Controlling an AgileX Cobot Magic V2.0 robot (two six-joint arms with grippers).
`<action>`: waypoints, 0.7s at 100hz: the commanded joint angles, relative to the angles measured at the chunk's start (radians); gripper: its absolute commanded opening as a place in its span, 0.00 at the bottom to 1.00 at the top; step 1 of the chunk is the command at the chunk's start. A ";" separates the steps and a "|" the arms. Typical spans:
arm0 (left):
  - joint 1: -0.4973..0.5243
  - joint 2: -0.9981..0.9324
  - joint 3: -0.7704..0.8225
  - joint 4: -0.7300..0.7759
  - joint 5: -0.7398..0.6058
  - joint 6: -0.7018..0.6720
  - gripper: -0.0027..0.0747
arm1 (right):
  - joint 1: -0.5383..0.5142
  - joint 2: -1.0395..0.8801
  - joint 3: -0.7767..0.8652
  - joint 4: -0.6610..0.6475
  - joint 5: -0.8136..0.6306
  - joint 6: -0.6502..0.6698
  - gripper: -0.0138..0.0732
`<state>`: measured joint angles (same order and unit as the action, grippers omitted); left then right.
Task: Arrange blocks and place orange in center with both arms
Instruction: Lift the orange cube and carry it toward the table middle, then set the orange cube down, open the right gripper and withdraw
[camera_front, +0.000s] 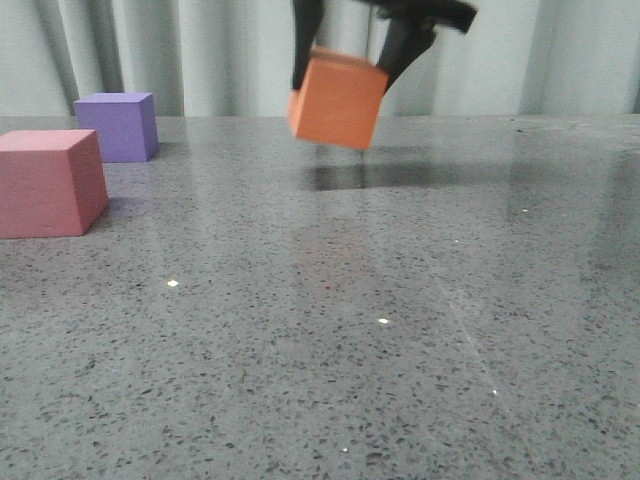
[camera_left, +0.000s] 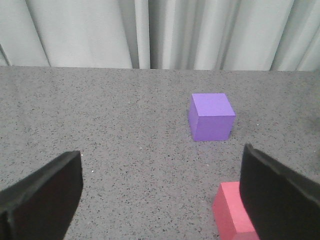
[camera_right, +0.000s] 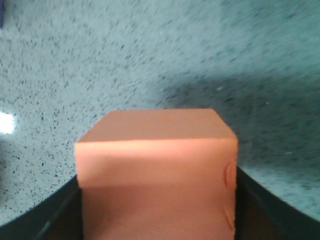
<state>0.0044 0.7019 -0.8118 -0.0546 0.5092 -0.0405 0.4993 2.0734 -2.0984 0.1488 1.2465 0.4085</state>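
The orange cube (camera_front: 338, 101) hangs tilted above the far middle of the table, and my right gripper (camera_front: 345, 65) is shut on it from above; its shadow lies on the table below. In the right wrist view the orange cube (camera_right: 156, 172) fills the space between the black fingers (camera_right: 252, 202). The pink-red cube (camera_front: 48, 183) sits at the left edge and the purple cube (camera_front: 120, 125) behind it. My left gripper (camera_left: 160, 192) is open over bare table, with the purple cube (camera_left: 211, 117) ahead and the pink-red cube (camera_left: 231, 212) beside one finger (camera_left: 277, 195).
The grey speckled table (camera_front: 330, 330) stretches wide in front and to the right. Pale curtains (camera_front: 180, 50) hang behind the table's far edge.
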 joint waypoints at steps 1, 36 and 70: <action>0.000 0.005 -0.029 -0.012 -0.069 -0.008 0.81 | 0.008 -0.042 -0.033 -0.004 0.018 0.039 0.37; 0.000 0.005 -0.029 -0.012 -0.069 -0.008 0.81 | 0.008 -0.009 -0.033 -0.005 0.038 0.088 0.42; 0.000 0.005 -0.029 -0.012 -0.069 -0.008 0.81 | 0.008 -0.009 -0.033 0.006 0.035 0.088 0.86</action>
<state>0.0044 0.7019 -0.8118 -0.0546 0.5092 -0.0405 0.5109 2.1301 -2.0984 0.1430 1.2465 0.4973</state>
